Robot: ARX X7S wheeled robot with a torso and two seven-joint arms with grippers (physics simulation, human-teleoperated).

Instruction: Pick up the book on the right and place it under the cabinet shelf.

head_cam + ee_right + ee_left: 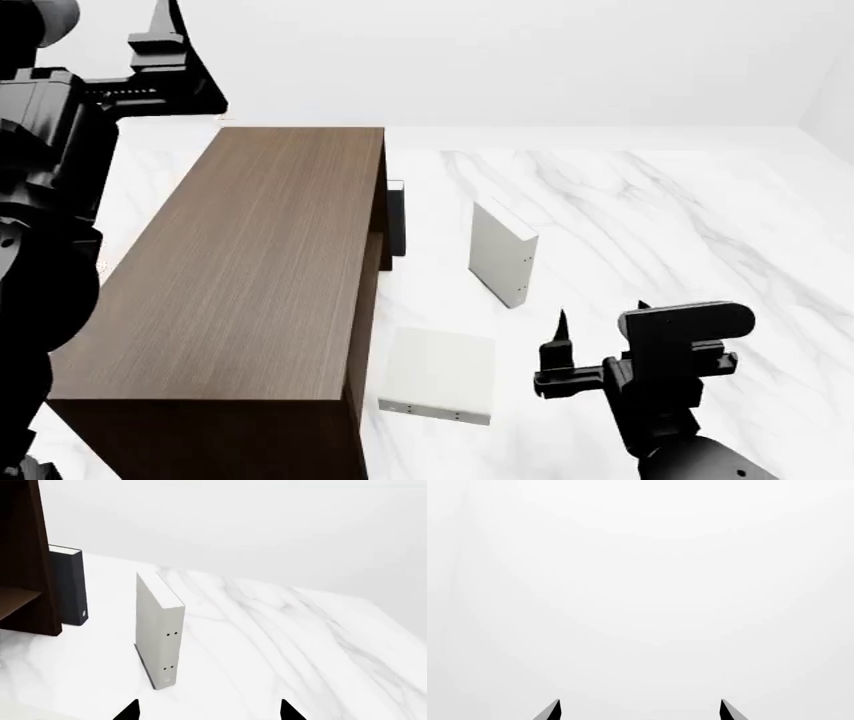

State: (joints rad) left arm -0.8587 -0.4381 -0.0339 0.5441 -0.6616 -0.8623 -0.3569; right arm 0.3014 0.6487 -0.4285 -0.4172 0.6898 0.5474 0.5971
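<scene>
Book stands upright just ahead of the open, empty right gripper, spine facing it for a pinch; cabinet waits beyond.

The cabinet shelf hides most of the dark book behind it.

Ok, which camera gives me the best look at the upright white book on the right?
The right wrist view: the book stands upright, left of centre ahead of the right gripper, spine dots facing the camera. The head view shows the book smaller, from above, between the cabinet and that gripper. The left wrist view shows none of it.
</scene>
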